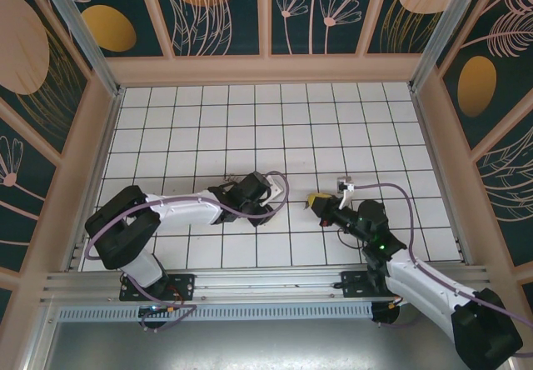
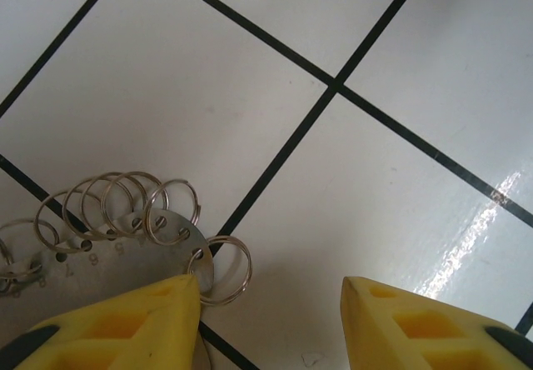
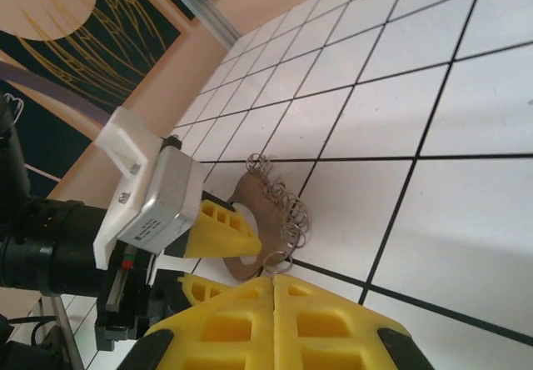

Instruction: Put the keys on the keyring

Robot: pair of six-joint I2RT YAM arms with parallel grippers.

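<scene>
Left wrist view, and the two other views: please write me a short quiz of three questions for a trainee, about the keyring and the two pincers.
1. True or false: the right pincer stands wide open.
2. Choose one. The small wire rings are fixed:
A) along the edge of the flat keyring plate
B) on a hook on the back wall
C) around a finger of the right pincer
3. Fill the gap: between the yellow fingertips of the left pincer one sees bare white ____, not the plate.

Key
1. False: its two fingers are pressed together.
2. A
3. tile; the plate lies at the outer side of one finger.
</scene>
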